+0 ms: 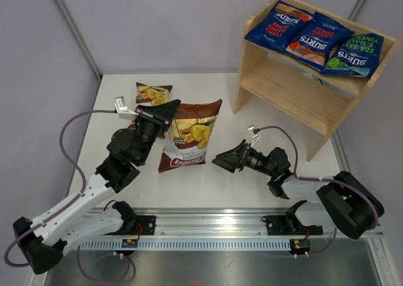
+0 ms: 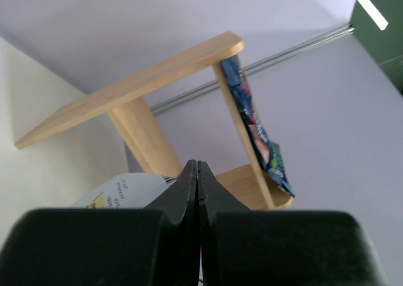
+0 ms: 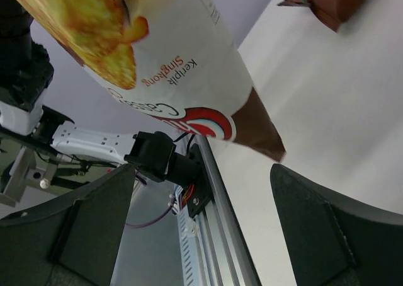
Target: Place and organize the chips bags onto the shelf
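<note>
Left arm [image 1: 75,204] outstretched, left fingers [image 2: 187,201] tight on Chuba bag [image 1: 192,135]; right fingers [image 3: 94,226] wide.

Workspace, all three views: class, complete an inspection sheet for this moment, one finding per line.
Surface: white table.
Job's things: three Burts bags lie on the shelf top tier; far Chuba bag flat on the table; near Chuba bag lifted off it.
Clutter: nothing seen.
Grippers: left gripper shut on the near Chuba bag's top edge; right gripper open, empty, facing that bag.
Cables: purple cables loop from both wrists.
Surroundings: pale wall panels; metal rail at the near edge.
</note>
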Robot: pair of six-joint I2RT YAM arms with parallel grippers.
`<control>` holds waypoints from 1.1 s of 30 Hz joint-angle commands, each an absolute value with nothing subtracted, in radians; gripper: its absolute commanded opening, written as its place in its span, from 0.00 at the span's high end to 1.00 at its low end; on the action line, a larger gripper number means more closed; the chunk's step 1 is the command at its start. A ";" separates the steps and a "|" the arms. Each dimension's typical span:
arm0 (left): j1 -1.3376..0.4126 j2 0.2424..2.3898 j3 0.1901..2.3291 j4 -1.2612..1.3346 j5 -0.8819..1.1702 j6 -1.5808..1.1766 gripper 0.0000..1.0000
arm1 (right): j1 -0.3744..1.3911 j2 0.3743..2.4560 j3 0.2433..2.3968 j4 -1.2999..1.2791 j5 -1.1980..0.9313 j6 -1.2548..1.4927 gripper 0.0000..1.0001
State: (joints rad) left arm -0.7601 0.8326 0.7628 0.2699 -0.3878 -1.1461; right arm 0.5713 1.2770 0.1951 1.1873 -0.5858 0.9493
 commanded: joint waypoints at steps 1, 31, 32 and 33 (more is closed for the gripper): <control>-0.788 0.815 0.865 0.313 -0.476 -1.163 1.00 | 0.664 1.290 0.261 1.394 -0.453 0.827 0.03; -1.063 0.974 1.101 0.557 -0.348 -1.213 1.00 | 0.859 1.054 0.319 1.562 -0.446 0.583 0.02; -1.069 0.973 1.094 0.563 -0.353 -1.216 1.00 | 0.858 1.027 0.315 1.562 -0.454 0.580 0.02; -1.077 0.970 1.083 0.568 -0.354 -1.221 1.00 | 0.859 1.000 0.311 1.560 -0.450 0.577 0.02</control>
